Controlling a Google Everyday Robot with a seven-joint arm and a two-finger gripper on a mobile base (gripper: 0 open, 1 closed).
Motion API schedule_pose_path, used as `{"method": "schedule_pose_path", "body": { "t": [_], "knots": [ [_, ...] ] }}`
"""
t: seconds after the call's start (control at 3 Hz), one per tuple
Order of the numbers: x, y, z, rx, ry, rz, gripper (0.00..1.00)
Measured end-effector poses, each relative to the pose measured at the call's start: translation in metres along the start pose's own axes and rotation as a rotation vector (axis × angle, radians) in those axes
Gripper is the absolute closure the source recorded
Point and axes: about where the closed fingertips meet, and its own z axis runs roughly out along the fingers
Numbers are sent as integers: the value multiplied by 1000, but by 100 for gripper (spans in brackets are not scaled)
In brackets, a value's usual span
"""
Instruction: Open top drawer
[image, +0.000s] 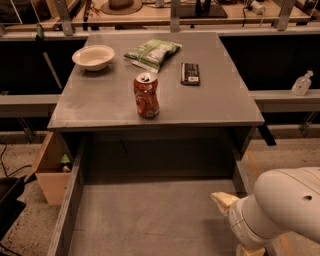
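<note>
The top drawer (150, 220) is pulled far out from under the grey tabletop (100, 107). Its flat grey inside lies open to view, with its left wall (67, 210) and right wall (241, 175) showing. Its front and knob are below the picture's edge, out of view. My white arm (280, 210) fills the lower right corner. My gripper (224, 201) shows two pale fingers, spread wide open, at the drawer's right side, above the drawer floor.
On the tabletop stand a red soda can (146, 95), a white bowl (93, 56), a green chip bag (151, 52) and a dark bar (190, 73). A cardboard box (50, 170) sits on the floor at left. A small bottle (302, 83) stands on the right ledge.
</note>
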Motion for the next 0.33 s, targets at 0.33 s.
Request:
{"method": "schedule_pose_path", "body": {
  "t": [0.33],
  "knots": [
    [0, 0, 0, 0, 0, 0, 0]
  ]
}}
